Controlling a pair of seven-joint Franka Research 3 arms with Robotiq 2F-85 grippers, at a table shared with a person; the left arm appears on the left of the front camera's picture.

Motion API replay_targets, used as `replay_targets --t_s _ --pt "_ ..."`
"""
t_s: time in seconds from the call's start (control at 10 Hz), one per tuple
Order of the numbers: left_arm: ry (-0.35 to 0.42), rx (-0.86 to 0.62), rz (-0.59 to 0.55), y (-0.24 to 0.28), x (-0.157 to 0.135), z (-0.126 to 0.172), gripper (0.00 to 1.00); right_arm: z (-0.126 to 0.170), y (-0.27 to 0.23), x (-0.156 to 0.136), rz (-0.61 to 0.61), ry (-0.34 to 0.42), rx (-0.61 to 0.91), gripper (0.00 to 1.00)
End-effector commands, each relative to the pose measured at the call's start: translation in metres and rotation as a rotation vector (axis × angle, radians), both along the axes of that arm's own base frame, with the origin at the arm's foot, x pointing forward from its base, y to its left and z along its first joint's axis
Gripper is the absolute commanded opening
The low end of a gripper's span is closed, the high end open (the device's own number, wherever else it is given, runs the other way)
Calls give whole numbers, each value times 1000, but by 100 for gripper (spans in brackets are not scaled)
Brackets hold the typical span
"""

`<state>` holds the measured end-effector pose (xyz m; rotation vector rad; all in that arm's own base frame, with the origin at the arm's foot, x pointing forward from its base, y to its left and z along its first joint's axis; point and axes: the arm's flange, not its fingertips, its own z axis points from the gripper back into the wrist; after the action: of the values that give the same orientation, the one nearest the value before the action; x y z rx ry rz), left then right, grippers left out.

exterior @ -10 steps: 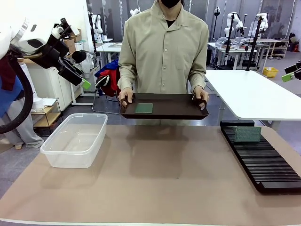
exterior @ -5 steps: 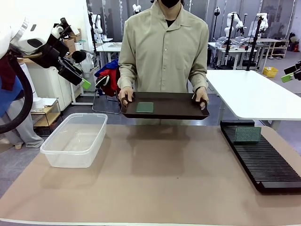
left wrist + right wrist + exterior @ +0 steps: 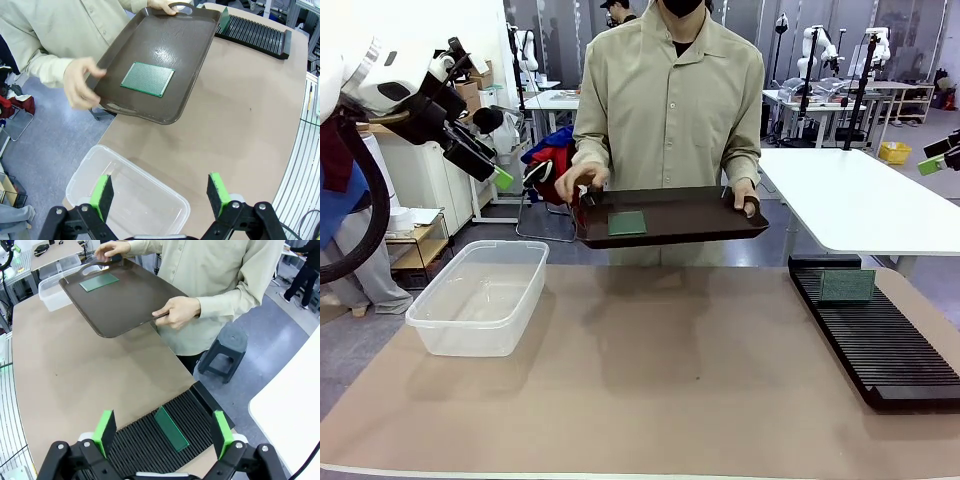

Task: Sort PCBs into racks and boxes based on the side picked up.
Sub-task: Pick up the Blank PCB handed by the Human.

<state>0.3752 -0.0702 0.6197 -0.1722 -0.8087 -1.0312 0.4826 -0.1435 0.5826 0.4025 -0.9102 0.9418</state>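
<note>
Newly changed: the person's hand at frame left (image 3: 582,182) has let go of the tray (image 3: 690,215) handle and now hovers just above that end, fingers spread. The tray sits a little higher in the frame than a second ago.
Unchanged: both arms hang where they were, and the tub, the rack and the board in it have not moved.
Tray hold: the hand at frame right (image 3: 747,200) alone grips the tray, by its right handle. The tray is level above the desk's (image 3: 670,380) far edge, upper centre of the front view.
PCB on the tray (image 3: 627,222): a thin, dark green rectangle lying flat toward the tray's left end. The left wrist view shows a fine dotted grid on its face.
PCB in the rack (image 3: 847,285): the same green, standing on edge in a slot near the far end, at centre right of the front view. It leans slightly in the right wrist view.
Rack (image 3: 885,345): long, black and many-slotted, at the right of the desk, holding that one board.
Tub (image 3: 480,300): clear plastic at frame left, with the desk showing through its floor.
Left gripper (image 3: 160,182): jaws spread wide, gripping nothing, high above the tub's near end.
Right gripper (image 3: 162,420): jaws spread wide, gripping nothing, above the rack.
</note>
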Motion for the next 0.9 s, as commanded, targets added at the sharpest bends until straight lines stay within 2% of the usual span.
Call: replay_targets --t_s 0.0,0.8 --pt "4 9 -15 2 0 -1 100 -1 1 1 1 5 1 100" --pt "4 9 -15 2 0 -1 100 -1 1 1 1 5 1 100"
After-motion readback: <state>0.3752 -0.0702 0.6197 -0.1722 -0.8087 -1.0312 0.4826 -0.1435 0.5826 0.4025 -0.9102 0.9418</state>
